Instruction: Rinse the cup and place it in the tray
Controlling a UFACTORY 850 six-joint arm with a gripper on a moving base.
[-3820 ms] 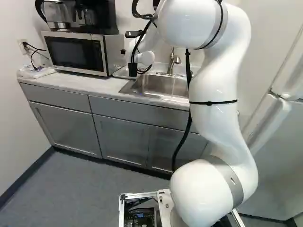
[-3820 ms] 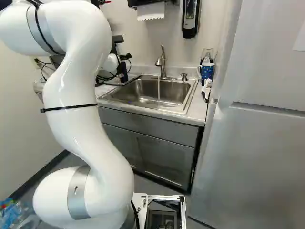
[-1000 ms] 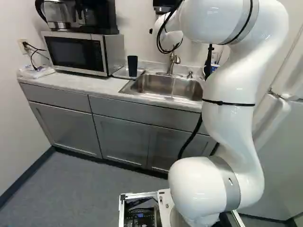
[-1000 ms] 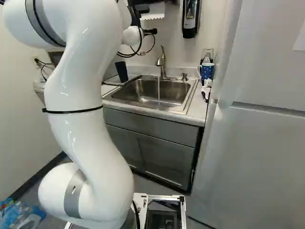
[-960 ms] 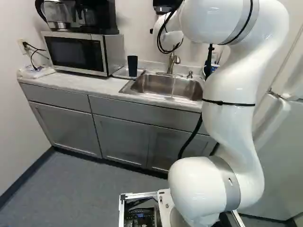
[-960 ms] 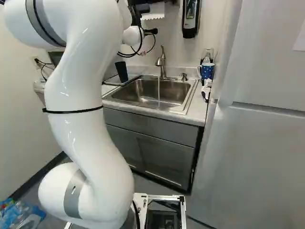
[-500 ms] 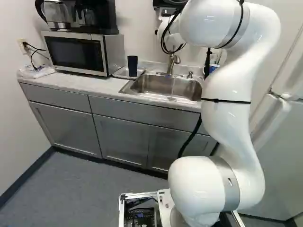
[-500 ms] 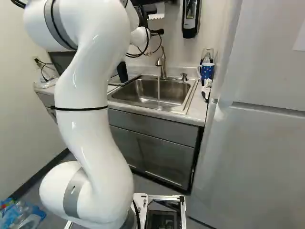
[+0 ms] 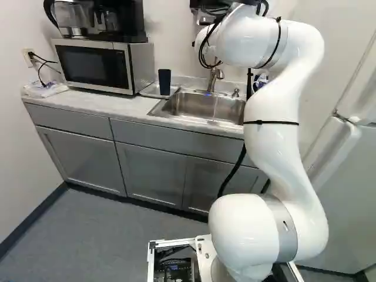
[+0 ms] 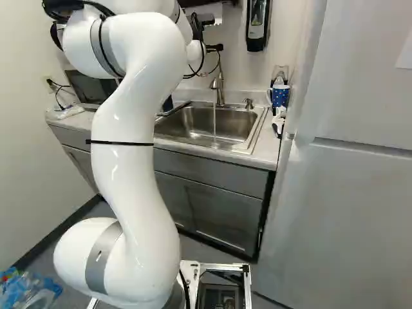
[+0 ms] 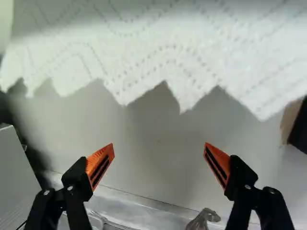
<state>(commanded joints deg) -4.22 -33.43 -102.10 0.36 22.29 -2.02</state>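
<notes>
In the right base view the arm hid most of the cup, while the claw stood released, the paper towel ahead partly cut off.

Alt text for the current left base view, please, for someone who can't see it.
A white robot arm reaches up toward the wall behind a kitchen counter. A dark cup stands on a tray between a microwave and a steel sink with a faucet; a coffee maker sits on the microwave.
</notes>
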